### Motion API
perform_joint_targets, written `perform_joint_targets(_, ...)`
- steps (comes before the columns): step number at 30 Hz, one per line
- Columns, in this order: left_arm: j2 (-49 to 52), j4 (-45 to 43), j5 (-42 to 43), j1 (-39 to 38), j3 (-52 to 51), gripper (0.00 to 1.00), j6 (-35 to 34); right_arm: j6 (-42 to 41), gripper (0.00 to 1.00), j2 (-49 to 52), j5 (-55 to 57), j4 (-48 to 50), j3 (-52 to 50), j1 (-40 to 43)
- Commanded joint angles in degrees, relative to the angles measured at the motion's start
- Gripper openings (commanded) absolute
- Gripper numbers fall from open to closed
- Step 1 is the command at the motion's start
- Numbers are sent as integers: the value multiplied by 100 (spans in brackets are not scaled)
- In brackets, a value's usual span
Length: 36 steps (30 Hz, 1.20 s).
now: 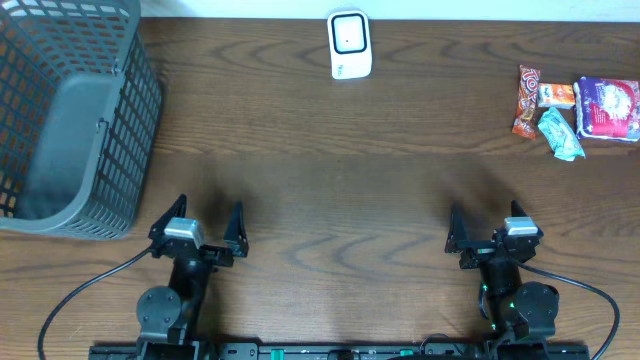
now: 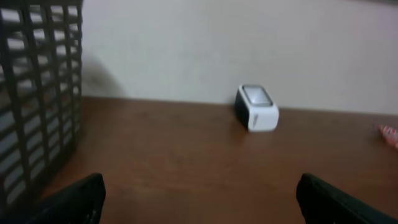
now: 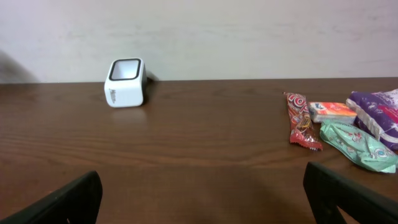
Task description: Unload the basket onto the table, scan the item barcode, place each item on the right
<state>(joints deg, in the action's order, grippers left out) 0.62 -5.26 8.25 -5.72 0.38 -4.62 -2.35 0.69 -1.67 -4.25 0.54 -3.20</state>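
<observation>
A white barcode scanner [image 1: 350, 45] with a dark window stands at the table's far edge, also in the left wrist view [image 2: 255, 107] and the right wrist view [image 3: 125, 82]. Several snack packets lie at the far right: a red one [image 1: 525, 100], an orange one [image 1: 556, 95], a green one [image 1: 560, 134] and a purple one [image 1: 607, 108]. In the right wrist view they show as red [image 3: 301, 121], orange [image 3: 332, 112], green [image 3: 359, 145] and purple [image 3: 379, 115]. My left gripper [image 1: 209, 218] and right gripper [image 1: 484, 225] are open near the front edge, holding nothing.
A grey mesh basket [image 1: 70, 115] stands at the far left, its wall also in the left wrist view [image 2: 37, 99]. Bare brown wood table [image 1: 340, 170] lies between grippers, scanner and packets. A pale wall rises behind the table.
</observation>
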Motion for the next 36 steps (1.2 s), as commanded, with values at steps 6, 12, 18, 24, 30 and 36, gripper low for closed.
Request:
perform_joint_targets(6, -55, 728, 0, 31, -15, 98, 227, -37, 99, -37, 4, -7, -20, -22)
perform_joint_targets(12, -55, 866, -61, 31, -15, 98, 227, -37, 99, -37, 4, -7, -20, -22)
perform_joint_targets(18, -55, 870, -103, 31, -15, 98, 227, -37, 99, -37, 4, -7, -20, -22)
perform_joint_targets(24, -55, 890, -192, 31, -15, 98, 227, -37, 99, -37, 4, -7, -20, -22)
perform_joint_targets(30, -55, 892, -210, 31, -15, 98, 227, -37, 99, -37, 4, -7, -20, -22)
perform_joint_targets(36, -55, 909, -297, 31, -15, 98, 275, -37, 99, -37, 4, -7, -17, -22)
